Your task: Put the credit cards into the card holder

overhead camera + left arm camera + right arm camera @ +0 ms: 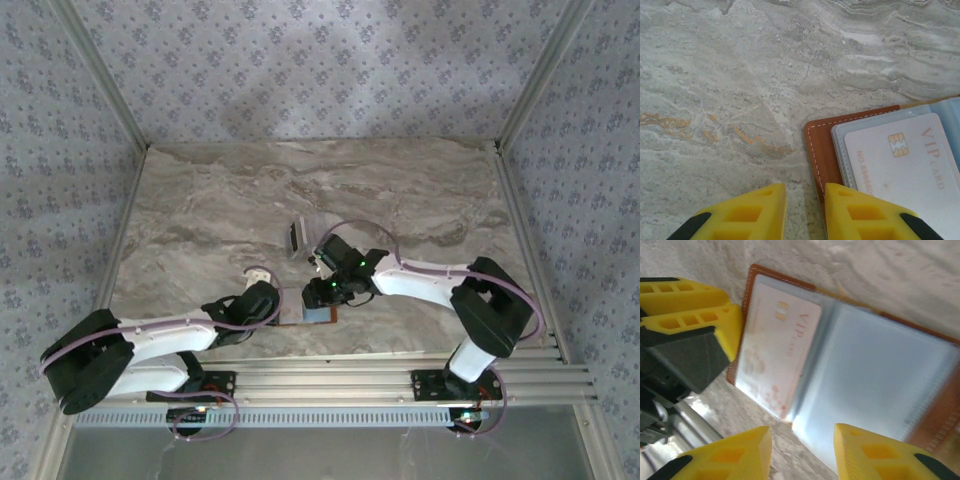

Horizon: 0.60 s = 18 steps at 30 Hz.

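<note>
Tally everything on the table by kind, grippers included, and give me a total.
card holder, lying open: 1
VIP card tucked in its sleeve: 1
pale card stack farther back, cards too small to count: 1
grippers, the left gripper and the right gripper: 2
clear plastic box holding the card stack: 1
Total: 6

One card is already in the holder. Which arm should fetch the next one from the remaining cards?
Right. The right gripper hovers open and empty over the card holder, with the remaining cards just beyond it. The left gripper sits at the holder's edge, seemingly steadying it.
</note>
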Tool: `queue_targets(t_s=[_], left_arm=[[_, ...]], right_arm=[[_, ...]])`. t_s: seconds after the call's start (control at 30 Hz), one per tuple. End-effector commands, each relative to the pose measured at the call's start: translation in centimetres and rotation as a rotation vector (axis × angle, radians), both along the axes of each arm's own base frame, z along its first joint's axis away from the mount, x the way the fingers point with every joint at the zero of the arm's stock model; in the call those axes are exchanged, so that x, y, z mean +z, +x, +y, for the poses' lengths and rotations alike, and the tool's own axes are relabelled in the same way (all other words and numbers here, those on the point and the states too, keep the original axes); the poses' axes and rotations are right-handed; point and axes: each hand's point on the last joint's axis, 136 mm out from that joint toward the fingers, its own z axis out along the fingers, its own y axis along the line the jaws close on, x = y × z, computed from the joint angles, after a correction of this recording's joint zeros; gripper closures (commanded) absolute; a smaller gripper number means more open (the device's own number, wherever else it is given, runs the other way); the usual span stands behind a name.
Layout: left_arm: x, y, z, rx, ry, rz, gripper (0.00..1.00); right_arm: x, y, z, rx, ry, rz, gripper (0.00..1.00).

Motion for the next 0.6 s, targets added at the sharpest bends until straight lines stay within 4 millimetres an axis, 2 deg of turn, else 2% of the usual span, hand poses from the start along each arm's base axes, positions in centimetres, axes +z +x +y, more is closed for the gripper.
queue_targets(t_s=[0.0,0.2,0.37,0.57], left_arm=[[0.0,-0.3,-0.1,-0.005,-0.014,0.013,0.73],[-0.1,-0.3,-0.3,-0.008,-0.016,0.017,0.73],[-0.2,-0.3,-0.4,-0.01,-0.019,0.021,0.73],[-0.4,-0.4,-0.4,-0.014,-0.02,0.025,0.73]], right_arm=[[0.7,1.2,-2.0,0.0,-0.13,-0.108,0.62],[0.4,3.0,-2.2,-0.005,-0.288,-0.214,0.64],[-0.5,3.5,-1.5,0.01,-0.349,-0.246,0.58],[-2.3,3.7,-1.4,0.008,-0.395,-0.242,0.56]])
